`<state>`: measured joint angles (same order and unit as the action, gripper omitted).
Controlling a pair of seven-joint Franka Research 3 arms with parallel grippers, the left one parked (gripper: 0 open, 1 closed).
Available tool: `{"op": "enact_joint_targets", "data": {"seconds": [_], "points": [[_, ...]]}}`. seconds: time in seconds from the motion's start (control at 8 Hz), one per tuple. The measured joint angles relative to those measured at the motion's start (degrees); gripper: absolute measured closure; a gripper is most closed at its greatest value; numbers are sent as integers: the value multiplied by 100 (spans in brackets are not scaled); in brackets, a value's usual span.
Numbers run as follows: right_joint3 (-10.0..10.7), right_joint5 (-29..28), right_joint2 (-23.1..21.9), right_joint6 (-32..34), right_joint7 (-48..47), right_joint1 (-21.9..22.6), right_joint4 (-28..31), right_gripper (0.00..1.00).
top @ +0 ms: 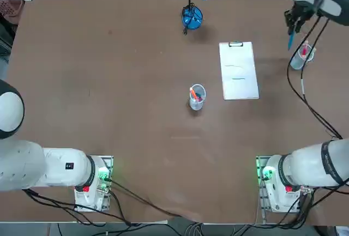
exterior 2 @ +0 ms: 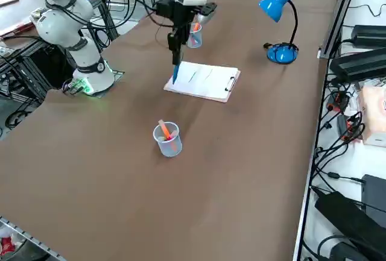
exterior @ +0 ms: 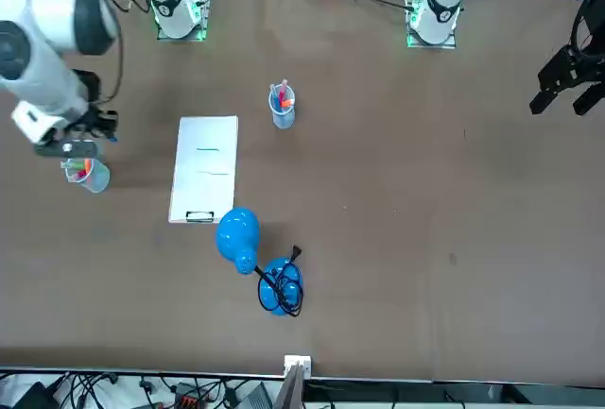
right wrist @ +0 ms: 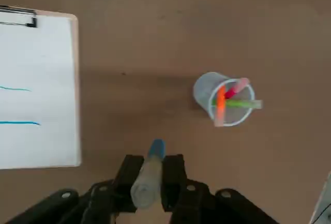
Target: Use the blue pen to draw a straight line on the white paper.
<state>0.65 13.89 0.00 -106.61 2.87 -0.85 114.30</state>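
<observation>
My right gripper [right wrist: 153, 163] is shut on the blue pen [right wrist: 155, 150], which points tip-down over bare table. It hangs between the white paper [right wrist: 36, 79] and a clear cup [right wrist: 227, 100]. From overhead the gripper [top: 296, 22] sits at the far right, with the pen [top: 290, 41] below it and the paper [top: 238, 71] to its left. The clipped sheet [exterior 2: 204, 80] bears two short blue lines. In the right side view the pen [exterior 2: 175, 71] hangs from the gripper [exterior 2: 176, 39], above the table.
A clear cup [top: 301, 56] with red, orange and green pens stands right beside the gripper. Another cup [top: 197, 96] of pens stands mid-table, left of the paper. A blue desk lamp [top: 192, 15] is at the far edge.
</observation>
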Motion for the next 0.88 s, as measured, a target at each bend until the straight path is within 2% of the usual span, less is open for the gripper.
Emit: {"op": "enact_joint_targets", "data": {"seconds": [0.5,0.88], "points": [[25,-33,153,-769,1739,-1285,-18,83],[22,-681,473,-1305,2248,-1683,-10,83]]}}
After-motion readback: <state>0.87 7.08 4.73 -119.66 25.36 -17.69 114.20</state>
